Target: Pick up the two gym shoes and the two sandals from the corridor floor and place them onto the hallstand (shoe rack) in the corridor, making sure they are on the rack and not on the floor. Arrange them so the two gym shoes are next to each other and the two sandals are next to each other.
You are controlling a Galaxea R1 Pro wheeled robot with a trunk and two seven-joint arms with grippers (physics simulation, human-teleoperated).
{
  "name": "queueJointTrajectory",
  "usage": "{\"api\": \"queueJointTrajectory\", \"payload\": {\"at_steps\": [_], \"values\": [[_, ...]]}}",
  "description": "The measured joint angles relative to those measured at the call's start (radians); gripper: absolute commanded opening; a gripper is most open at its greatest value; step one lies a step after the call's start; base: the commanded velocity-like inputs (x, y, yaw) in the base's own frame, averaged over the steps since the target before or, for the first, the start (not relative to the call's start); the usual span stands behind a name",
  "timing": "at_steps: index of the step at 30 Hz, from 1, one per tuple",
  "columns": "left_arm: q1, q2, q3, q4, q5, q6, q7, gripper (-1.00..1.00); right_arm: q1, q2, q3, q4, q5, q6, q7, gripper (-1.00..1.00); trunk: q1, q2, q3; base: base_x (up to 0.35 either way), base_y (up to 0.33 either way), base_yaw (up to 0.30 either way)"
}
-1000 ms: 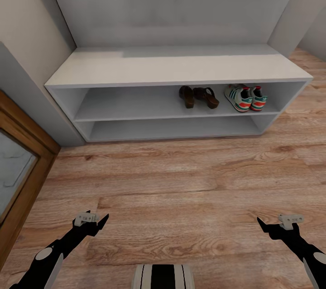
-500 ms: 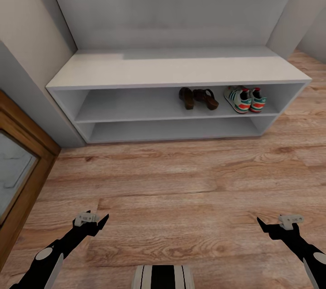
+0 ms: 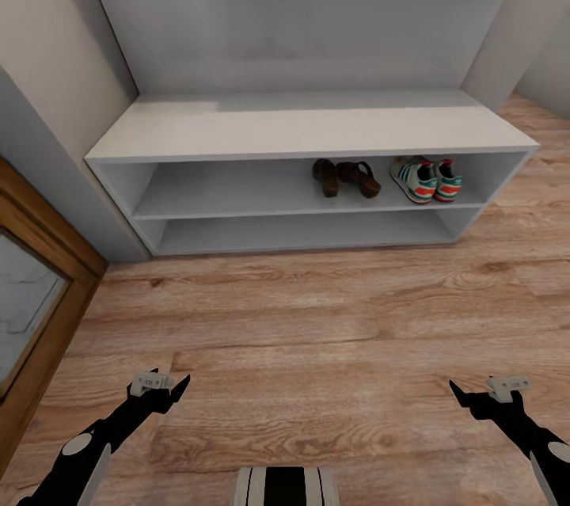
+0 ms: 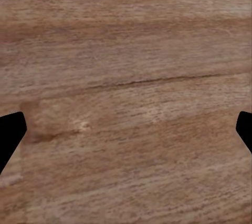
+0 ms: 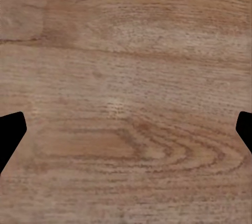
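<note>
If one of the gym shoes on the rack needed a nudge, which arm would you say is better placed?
Probably the right. The gym shoes sit at the right end of the hallstand's upper shelf, on the right gripper's side; the left gripper would cross past the sandals. Both are open and empty.

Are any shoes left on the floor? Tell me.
No: in the head view both sandals and both gym shoes sit on the rack's upper shelf, and the floor holds none.

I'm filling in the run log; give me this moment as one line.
gym shoes: upper shelf, side by side | sandals: same shelf, paired | left gripper: open, empty | right gripper: open, empty
</note>
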Motion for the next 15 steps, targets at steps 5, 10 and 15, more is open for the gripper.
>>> {"api": "queueJointTrajectory", "payload": {"at_steps": [5, 10, 15], "values": [[0.0, 0.0, 0.0, 0.0, 0.0, 0.0, 0.0, 1.0, 0.0, 0.0, 0.0, 0.0, 0.0, 0.0, 0.0, 1.0, 0.0, 0.0, 0.008, 0.0, 0.0, 0.0], [0.0, 0.0, 0.0, 0.0, 0.0, 0.0, 0.0, 1.0, 0.0, 0.0, 0.0, 0.0, 0.0, 0.0, 0.0, 1.0, 0.0, 0.0, 0.016, 0.0, 0.0, 0.0], [0.0, 0.0, 0.0, 0.0, 0.0, 0.0, 0.0, 1.0, 0.0, 0.0, 0.0, 0.0, 0.0, 0.0, 0.0, 1.0, 0.0, 0.0, 0.023, 0.0, 0.0, 0.0]]}}
